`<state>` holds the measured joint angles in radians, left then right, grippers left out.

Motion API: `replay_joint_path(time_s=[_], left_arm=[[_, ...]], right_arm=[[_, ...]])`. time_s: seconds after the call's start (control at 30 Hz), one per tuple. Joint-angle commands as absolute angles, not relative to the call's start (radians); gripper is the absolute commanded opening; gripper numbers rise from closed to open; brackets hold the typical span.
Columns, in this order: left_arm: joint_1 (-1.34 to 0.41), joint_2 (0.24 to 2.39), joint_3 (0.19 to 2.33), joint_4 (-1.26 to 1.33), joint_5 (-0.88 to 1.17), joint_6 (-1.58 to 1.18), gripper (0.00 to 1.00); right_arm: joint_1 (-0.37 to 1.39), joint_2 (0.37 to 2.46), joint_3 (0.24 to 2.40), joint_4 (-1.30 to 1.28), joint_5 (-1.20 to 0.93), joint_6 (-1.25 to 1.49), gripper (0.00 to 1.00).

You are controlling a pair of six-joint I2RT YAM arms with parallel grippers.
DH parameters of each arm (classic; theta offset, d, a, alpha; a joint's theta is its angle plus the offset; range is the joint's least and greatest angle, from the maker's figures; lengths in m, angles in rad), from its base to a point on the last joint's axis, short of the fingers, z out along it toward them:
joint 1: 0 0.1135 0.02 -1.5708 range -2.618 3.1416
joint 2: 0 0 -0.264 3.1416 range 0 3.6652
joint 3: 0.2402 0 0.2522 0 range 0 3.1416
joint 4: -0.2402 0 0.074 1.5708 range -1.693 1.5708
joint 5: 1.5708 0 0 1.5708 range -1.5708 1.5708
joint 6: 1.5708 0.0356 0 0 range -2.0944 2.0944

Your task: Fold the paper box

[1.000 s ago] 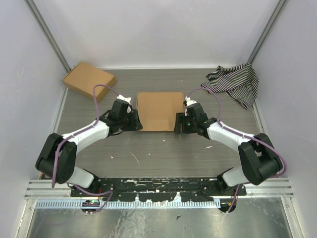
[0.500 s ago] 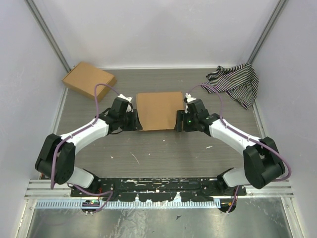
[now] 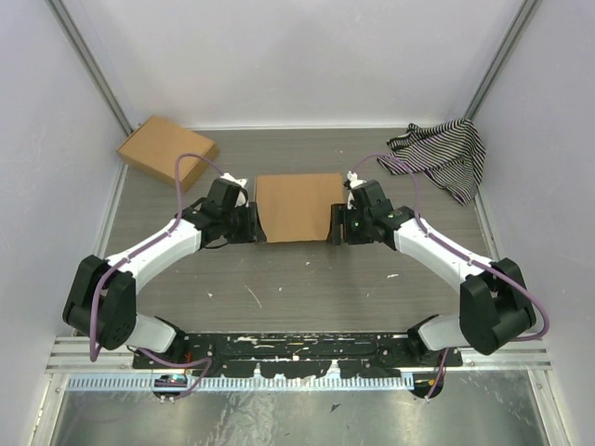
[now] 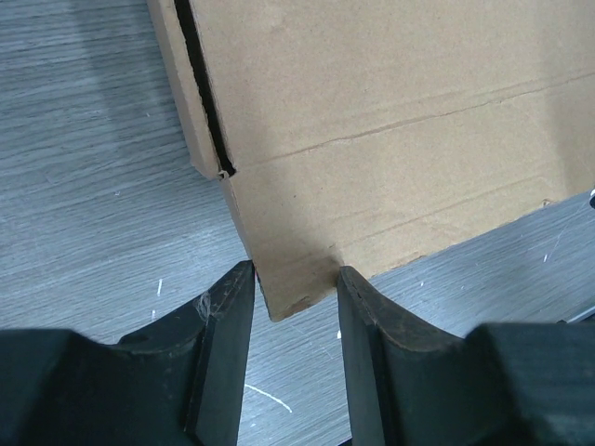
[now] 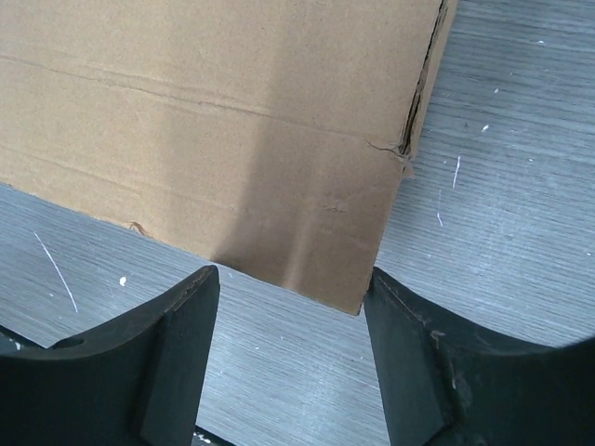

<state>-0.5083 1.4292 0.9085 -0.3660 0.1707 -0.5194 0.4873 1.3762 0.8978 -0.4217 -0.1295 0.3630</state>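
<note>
Both my arms reach forward from their bases and bend inward at the elbows, wrists low over the counter. They bracket the paper box, which lies flat in the middle of the counter, its front flap sticking out. My left tool sits at the box's near left corner and my right tool at its near right corner.

In the left wrist view, the corner pokes in between my left fingers, and both fingertips meet the cardboard edges. I cannot tell whether they truly pinch it or only touch it. In the right wrist view, my right fingers stand wide apart, with the other corner between them and counter showing on both sides.

Since a second ago, both wrists have risen a little. The box itself has hardly shifted.

A second cardboard box rests at the far left of the counter, and a striped cloth lies bunched at the far right, both well apart from my tools.
</note>
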Motion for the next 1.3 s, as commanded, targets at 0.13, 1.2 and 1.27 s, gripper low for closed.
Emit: replay_joint_path(time_s=[0.13, 1.2, 1.27], left_arm=[[-0.512, 1.451, 0.933, -0.365, 0.195, -0.503, 0.47], [-0.512, 1.517, 0.946, -0.366, 0.089, -0.465, 0.52], [-0.513, 1.463, 0.947, -0.391, 0.094, -0.464, 0.53]], right_arm=[[0.494, 1.372, 0.924, -0.376, -0.151, 0.348, 0.68], [0.494, 1.453, 0.754, -0.145, -0.042, 0.336, 0.72], [0.495, 1.415, 0.749, -0.170, -0.047, 0.337, 0.73]])
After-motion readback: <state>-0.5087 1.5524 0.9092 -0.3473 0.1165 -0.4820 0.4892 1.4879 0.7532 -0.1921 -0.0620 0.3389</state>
